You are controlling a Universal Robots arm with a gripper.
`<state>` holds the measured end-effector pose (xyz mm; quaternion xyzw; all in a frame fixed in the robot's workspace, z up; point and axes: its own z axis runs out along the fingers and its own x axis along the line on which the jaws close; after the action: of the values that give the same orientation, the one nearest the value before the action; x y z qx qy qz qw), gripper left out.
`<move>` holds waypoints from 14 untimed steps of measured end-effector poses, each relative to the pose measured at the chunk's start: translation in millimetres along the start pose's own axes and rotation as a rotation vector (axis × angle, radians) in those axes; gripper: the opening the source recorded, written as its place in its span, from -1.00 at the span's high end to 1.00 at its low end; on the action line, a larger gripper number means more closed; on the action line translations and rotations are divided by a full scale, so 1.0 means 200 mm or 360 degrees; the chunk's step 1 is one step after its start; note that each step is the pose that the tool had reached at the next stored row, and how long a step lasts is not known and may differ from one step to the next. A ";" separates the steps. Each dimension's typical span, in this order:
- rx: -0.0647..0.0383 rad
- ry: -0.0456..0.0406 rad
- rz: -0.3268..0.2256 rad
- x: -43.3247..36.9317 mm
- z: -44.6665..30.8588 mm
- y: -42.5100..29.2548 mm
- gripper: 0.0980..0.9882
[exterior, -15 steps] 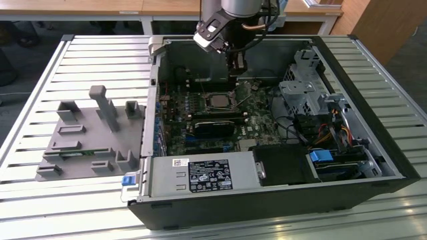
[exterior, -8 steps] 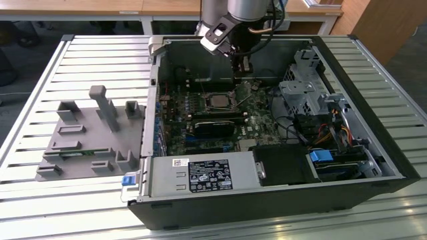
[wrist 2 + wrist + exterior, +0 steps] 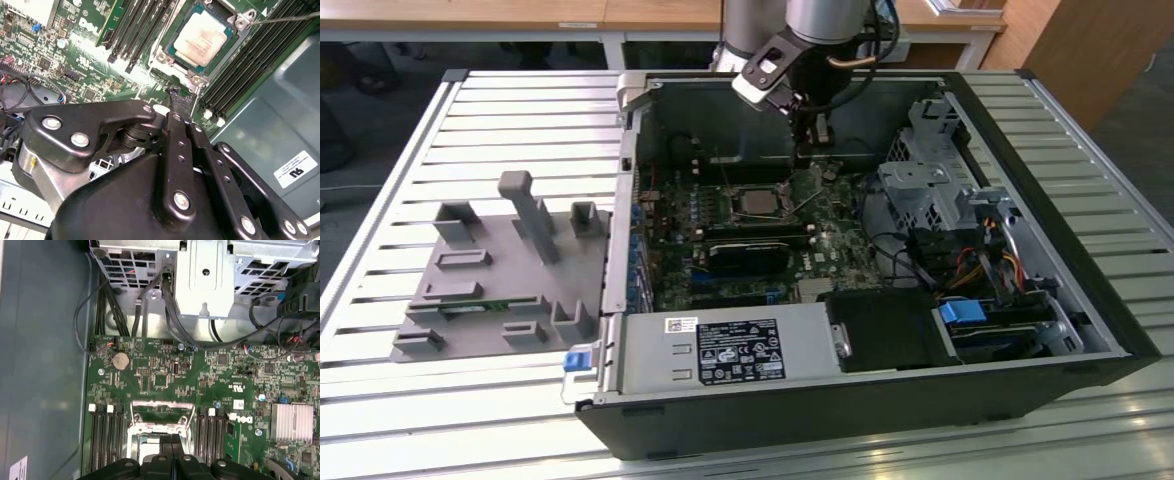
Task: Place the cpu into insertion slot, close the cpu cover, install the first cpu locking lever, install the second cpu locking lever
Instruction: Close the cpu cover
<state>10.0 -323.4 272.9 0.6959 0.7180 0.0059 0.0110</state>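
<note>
The gripper [image 3: 817, 152] hangs inside the open case [image 3: 854, 420], low over the green board [image 3: 225, 375] near the case's far wall in the exterior view. Its black fingers [image 3: 176, 150] are clenched: in both wrist views the pads meet at a thin seam, with nothing seen between them. The tips sit just beside a corner of the slot [image 3: 196, 77]; whether they touch its rim I cannot tell. The cpu [image 3: 206, 37] lies flat in the slot, its dull silvery top facing up and a narrow green edge showing around it. The cover [image 3: 162, 404], a silvery frame with a wide window, appears in the first wrist view at the far edge of the slot from the fingers, and it looks lifted rather than laid over the chip, though its exact tilt is hard to judge. A thin metal lever [image 3: 285, 18] runs out from a slot corner across the long black memory slots [image 3: 250, 65]; in the exterior view thin rods stand up beside the slot. More memory slots flank the slot on its other side. A finned heatsink [image 3: 292, 422] and a coin cell [image 3: 120, 360] sit elsewhere on the board. The case rests on a slatted table [image 3: 520, 110], with a grey tray [image 3: 494, 290] beside it at the exterior view's left.
</note>
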 end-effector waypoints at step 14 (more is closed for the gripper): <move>0.0000 0.0000 0.0000 0.017 0.022 0.088 0.98</move>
<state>27.6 -319.6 268.8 0.6959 0.7180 0.0058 0.0109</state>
